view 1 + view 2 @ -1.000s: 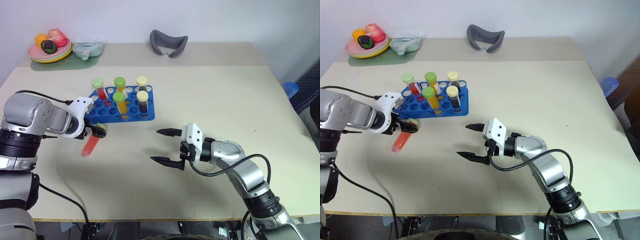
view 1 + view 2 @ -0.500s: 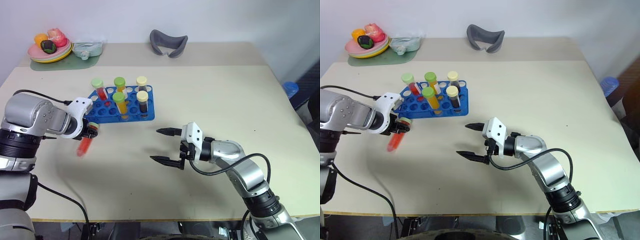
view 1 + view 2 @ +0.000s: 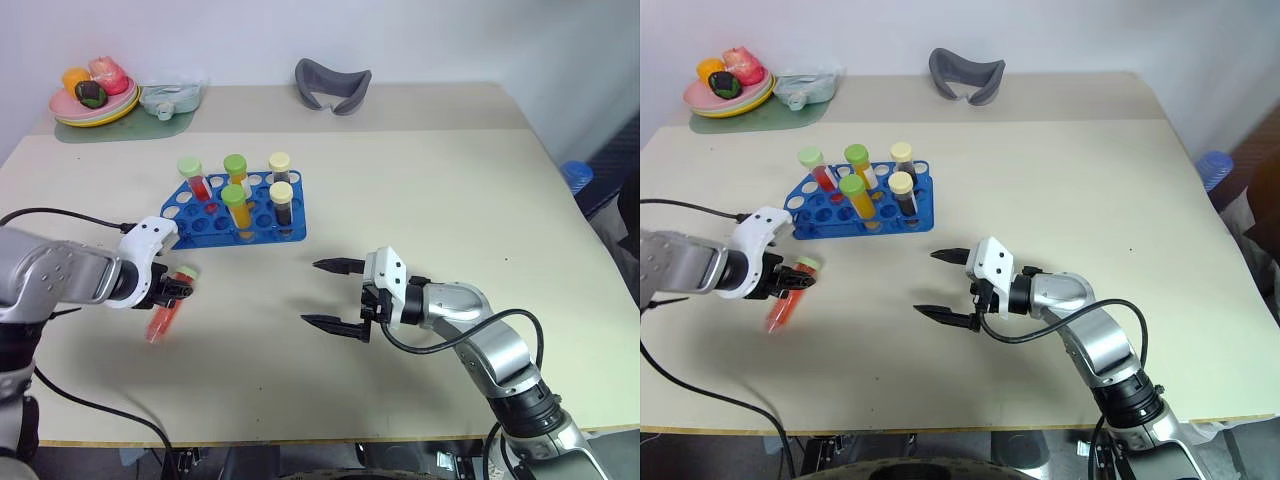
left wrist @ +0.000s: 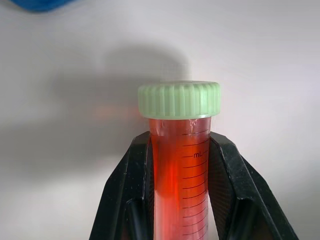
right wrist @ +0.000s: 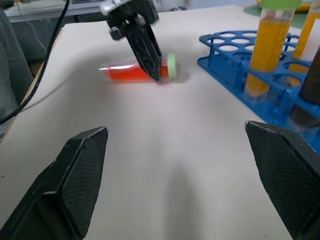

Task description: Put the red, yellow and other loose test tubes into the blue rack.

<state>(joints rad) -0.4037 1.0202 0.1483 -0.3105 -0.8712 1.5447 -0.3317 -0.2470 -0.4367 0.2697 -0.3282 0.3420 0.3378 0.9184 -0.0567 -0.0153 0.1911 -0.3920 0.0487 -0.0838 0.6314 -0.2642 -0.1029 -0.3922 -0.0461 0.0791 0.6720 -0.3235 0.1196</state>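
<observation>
The left gripper (image 3: 178, 287) is clamped on a red test tube (image 3: 166, 310) just below its light-green cap (image 4: 179, 99); in the left wrist view the two black fingers (image 4: 131, 190) press against either side of the clear tube wall, the graduation marks showing between them; the tube tilts with its cap toward the rack and its closed end slanting down and away, above the pale table (image 3: 420, 180), its shadow lying beneath it. The blue rack (image 3: 200, 222) sits just beyond this gripper, up the table and slightly toward the robot's right; five tubes stand upright in it, one red with a light-green cap (image 3: 192, 172), two yellow-orange with green caps (image 3: 235, 200), and two dark with pale-yellow caps (image 3: 282, 197); many of its round holes are unfilled.

The right gripper (image 3: 332, 295) hangs level over the table with its fingers spread wide and nothing between them, pointing toward the robot's left; the held tube lies well off beyond its fingertips, and the rack stands further up the table, well apart from it. In the right wrist view the left gripper and red tube appear between the two spread black pads (image 5: 82, 172).

A grey curved tray (image 3: 333, 84) rests at the far edge of the table, well beyond both grippers; a plate of toy food (image 3: 92, 92) sits in the far left corner.
</observation>
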